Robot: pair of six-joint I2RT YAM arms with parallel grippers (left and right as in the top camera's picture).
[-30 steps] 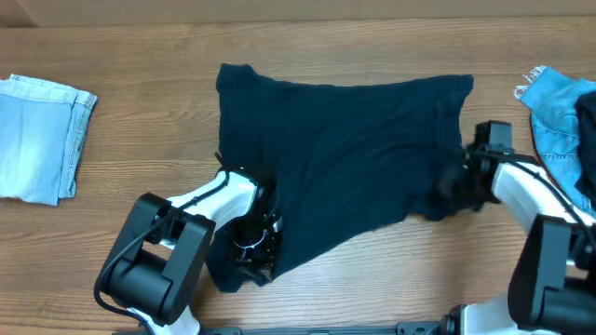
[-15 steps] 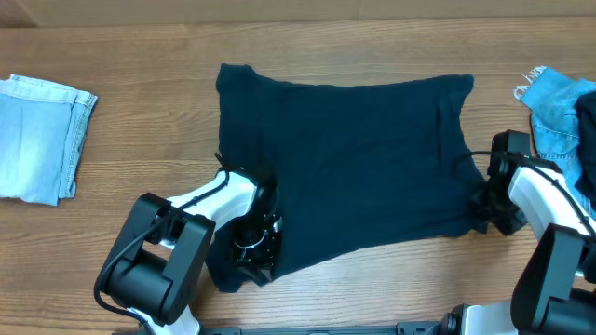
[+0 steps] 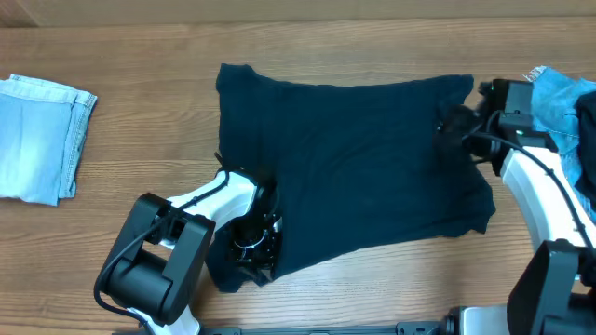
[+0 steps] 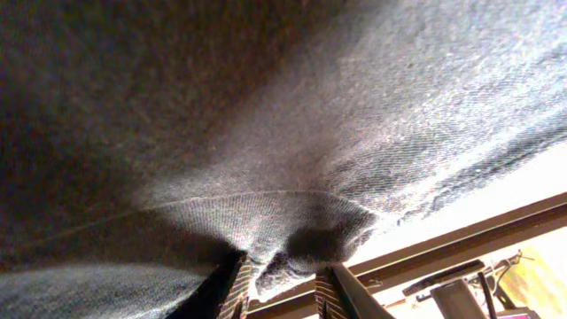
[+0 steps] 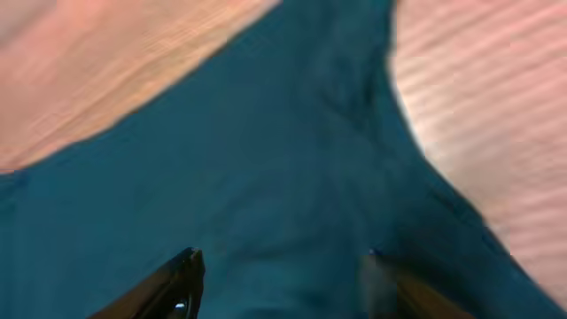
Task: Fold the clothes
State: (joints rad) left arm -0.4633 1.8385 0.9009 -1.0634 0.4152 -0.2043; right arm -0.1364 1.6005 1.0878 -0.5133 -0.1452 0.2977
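Note:
The clothes are mainly a large dark navy garment (image 3: 354,163) spread flat mid-table. My left gripper (image 3: 253,244) sits at its near left corner, shut on a bunch of the fabric. In the left wrist view the navy garment (image 4: 266,133) fills the frame, and a fold is pinched in the left gripper (image 4: 283,276) between the striped fingers (image 4: 232,288). My right gripper (image 3: 453,128) hovers over the garment's right edge near the far corner. The right wrist view shows the right gripper (image 5: 282,266) open, with navy garment (image 5: 266,159) below and nothing between the jaws.
A folded pale blue denim piece (image 3: 42,138) lies at the table's left edge. A brighter blue denim piece (image 3: 559,107) is heaped at the far right, just behind the right arm. Bare wooden table (image 3: 149,102) surrounds the garment.
The right gripper opened, let go of the garment's near right corner and moved away toward the far right edge. That corner now lies spread flat. The left gripper stayed put.

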